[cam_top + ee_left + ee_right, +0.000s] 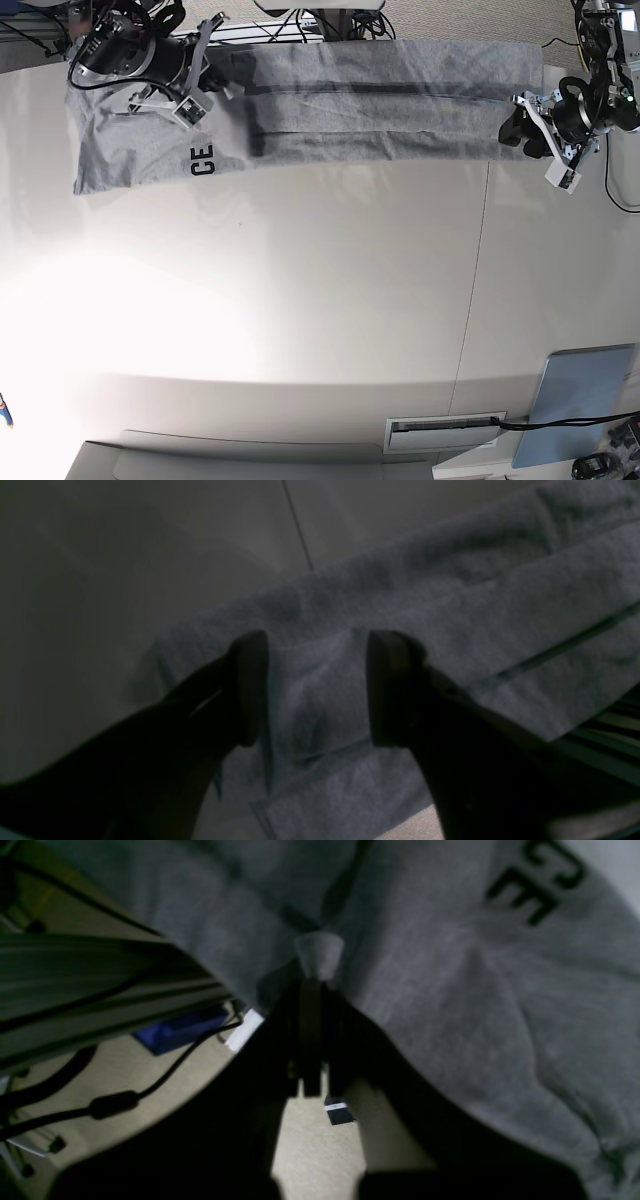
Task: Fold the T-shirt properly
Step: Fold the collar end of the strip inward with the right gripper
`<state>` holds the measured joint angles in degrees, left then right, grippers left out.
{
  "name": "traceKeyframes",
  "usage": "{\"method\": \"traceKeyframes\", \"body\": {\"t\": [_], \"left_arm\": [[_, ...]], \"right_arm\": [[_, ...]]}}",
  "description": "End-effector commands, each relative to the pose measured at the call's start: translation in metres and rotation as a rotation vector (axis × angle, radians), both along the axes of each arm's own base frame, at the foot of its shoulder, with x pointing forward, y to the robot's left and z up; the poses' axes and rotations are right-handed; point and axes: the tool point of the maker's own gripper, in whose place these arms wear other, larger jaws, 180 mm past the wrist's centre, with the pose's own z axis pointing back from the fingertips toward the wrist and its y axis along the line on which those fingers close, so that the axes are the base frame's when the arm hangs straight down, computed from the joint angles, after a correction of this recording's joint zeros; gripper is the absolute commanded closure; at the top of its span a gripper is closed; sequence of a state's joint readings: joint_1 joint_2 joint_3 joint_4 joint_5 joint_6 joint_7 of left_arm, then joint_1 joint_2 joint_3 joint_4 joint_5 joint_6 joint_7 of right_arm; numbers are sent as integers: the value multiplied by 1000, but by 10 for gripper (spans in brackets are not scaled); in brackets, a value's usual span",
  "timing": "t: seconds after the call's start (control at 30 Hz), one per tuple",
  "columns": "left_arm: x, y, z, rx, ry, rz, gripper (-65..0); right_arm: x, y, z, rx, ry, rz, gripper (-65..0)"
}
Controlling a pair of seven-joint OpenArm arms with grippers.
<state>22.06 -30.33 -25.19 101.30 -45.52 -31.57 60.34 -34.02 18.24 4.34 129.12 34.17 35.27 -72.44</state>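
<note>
Right gripper [311, 990]: jaws seen pressed together on a pinch of cloth, a small tuft standing up between the tips. Left gripper [317, 687]: jaws partly open, nothing held, poised over the cloth's end corner.

The heather-grey cotton T-shirt [390, 100] with black block letters is laid along the far edge of the pale white tabletop [330, 300], already drawn into a long narrow band with lengthwise folds stacked on one another. In the base view one end, at the picture's left, is spread wider and lies printed side up, the letters "CE" [203, 160] showing. The right gripper's pinch is placed just beside that wider part, at the band's inner end; it is judged that this end is held so the layers can be carried over without slipping.

The left gripper is stationed at the opposite end, near the table seam [478, 270], presumably so that the corner can be taken and both ends moved together. The lengthwise folding appears not yet done at the wider end; the crosswise fold is judged not yet made.

A grey flat panel [585, 400] is noted at the near corner of the table, well apart from the cloth.
</note>
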Motion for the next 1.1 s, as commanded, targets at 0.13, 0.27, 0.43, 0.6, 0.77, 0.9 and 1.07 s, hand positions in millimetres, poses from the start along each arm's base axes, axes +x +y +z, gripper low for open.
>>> {"method": "traceKeyframes", "body": {"t": [0.13,0.27,0.43,0.6,0.77,0.9,1.07], "left_arm": [[7,3,10,5,-37,-5,-326],[7,3,10,5,-37,-5,-326],[7,3,10,5,-37,-5,-326],[7,4,10,9,-36,-6,-326],[6,16,4,65,-11,41,-327],[4,21,-1,85,0,82,-327],[-5,33,-10,141,5,140,-327]], "right_arm": [[0,5,7,8,-37,74,0],[-1,6,7,9,-42,90,-126],[0,6,8,14,-47,90,-262],[7,6,11,12,-69,89,-262],[32,4,20,-3,-143,88,-262],[49,-2,25,-46,-193,83,-262],[52,-8,24,-83,-203,77,-262]]}}
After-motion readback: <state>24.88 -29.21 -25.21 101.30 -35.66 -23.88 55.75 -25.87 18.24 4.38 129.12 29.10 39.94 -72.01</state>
